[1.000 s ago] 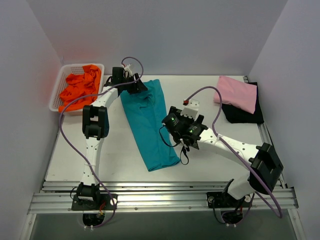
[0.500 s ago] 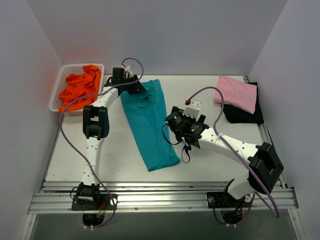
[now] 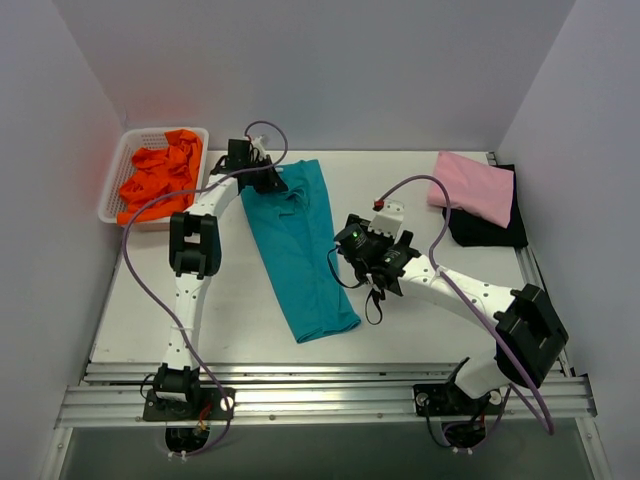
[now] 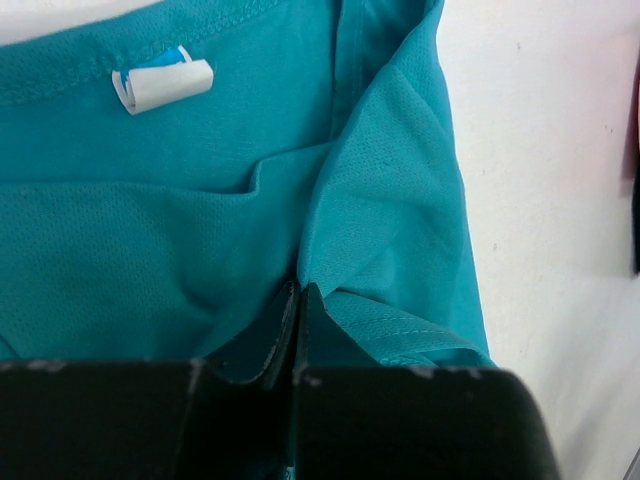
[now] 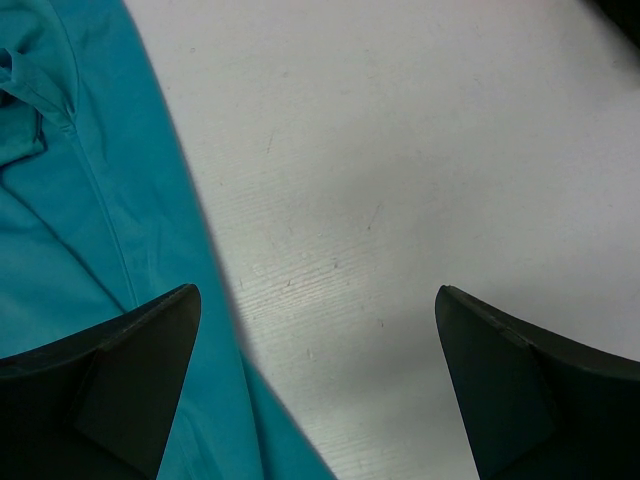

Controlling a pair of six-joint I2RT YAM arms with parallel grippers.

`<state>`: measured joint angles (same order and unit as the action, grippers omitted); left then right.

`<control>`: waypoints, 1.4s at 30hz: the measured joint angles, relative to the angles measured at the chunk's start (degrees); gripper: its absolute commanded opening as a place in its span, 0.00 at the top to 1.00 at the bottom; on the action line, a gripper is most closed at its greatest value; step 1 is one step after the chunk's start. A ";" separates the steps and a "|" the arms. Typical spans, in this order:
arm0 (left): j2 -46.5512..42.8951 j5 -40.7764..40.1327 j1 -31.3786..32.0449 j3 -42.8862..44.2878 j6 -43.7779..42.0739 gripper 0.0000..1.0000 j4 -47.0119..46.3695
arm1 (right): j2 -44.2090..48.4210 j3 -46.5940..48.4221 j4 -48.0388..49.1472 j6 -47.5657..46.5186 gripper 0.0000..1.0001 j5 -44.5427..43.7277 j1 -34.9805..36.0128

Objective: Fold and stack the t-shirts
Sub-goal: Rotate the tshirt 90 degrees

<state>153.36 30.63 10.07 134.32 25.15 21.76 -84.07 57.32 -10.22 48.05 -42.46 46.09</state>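
A teal t-shirt (image 3: 298,245) lies folded lengthwise into a long strip on the white table. My left gripper (image 3: 262,180) is near the middle of the strip's far end, shut on a pinch of the teal cloth (image 4: 380,240) beside the collar tag (image 4: 160,86). Over the strip's right edge my right gripper (image 3: 358,250) hovers open, with bare table between its fingers (image 5: 130,370) and the teal t-shirt (image 5: 90,250) under the left one. A folded pink t-shirt (image 3: 473,187) lies on a black t-shirt (image 3: 490,228) at the far right. Orange t-shirts (image 3: 158,175) fill the basket.
The white mesh basket (image 3: 113,185) stands at the far left against the side wall. Grey walls close in the table on three sides. A metal rail (image 3: 320,385) runs along the near edge by the arm bases.
My left gripper has shut on the teal cloth at the collar end. My right gripper has drifted slightly right, staying open.
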 measured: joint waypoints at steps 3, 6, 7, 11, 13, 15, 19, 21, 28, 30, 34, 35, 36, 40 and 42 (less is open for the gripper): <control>-0.04 -0.70 -0.04 2.43 -0.17 0.98 2.89 | 0.00 -0.02 0.20 -0.15 0.01 0.33 0.00; -0.63 -1.60 -0.11 5.60 -0.35 0.98 5.29 | 0.00 -0.04 0.24 -0.17 0.01 0.68 0.00; -1.36 -1.90 -0.13 5.73 -0.37 0.98 5.60 | 0.00 -0.09 0.28 -0.17 0.01 0.76 0.00; -3.93 -2.80 -0.37 5.73 -0.39 0.98 6.38 | 0.02 -0.52 0.66 -0.20 0.01 1.01 0.00; -4.70 -3.08 -0.63 5.73 -0.39 0.98 6.49 | 0.02 -0.66 0.68 -0.20 0.01 1.14 0.00; -5.18 -3.32 -0.98 5.62 -0.39 0.98 6.78 | 0.02 -0.68 0.72 -0.20 0.01 1.36 0.00; -6.36 -3.85 -2.12 3.28 -0.39 0.97 7.41 | 0.02 -0.66 0.96 -0.22 0.01 1.49 0.00; -6.67 -4.04 -2.80 1.90 -0.70 0.54 7.54 | 0.02 -0.66 1.03 -0.20 0.01 1.73 0.00; -7.17 -7.82 -5.31 -3.32 -0.15 0.06 9.09 | -0.61 -0.66 1.18 -0.26 0.00 2.47 0.00; -8.92 -9.92 -5.68 -7.96 0.22 0.06 8.41 | -1.38 -0.66 1.31 -0.39 0.00 2.51 0.00; -18.43 -13.88 -5.99 -21.38 1.81 0.06 5.38 | -4.28 -0.59 2.93 -1.95 0.00 3.45 -0.42; -20.61 -14.78 -5.97 -23.89 2.32 0.06 5.05 | -5.27 -0.33 3.45 -2.40 0.01 3.87 -0.74; -22.71 -15.58 -5.86 -26.05 2.75 0.06 4.55 | -6.51 0.15 3.98 -2.93 0.01 4.46 -1.27; -27.93 -18.18 -5.29 -30.67 4.11 0.06 3.21 | -14.67 5.95 7.02 -4.92 0.02 7.72 -4.35; -29.35 -18.80 -5.09 -33.07 4.44 0.06 1.66 | -21.07 12.35 7.98 -6.32 0.02 9.18 -5.84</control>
<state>124.01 11.84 4.97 101.25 29.58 23.42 -105.14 69.67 -2.24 41.74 -33.28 40.25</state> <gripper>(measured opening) 0.940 0.987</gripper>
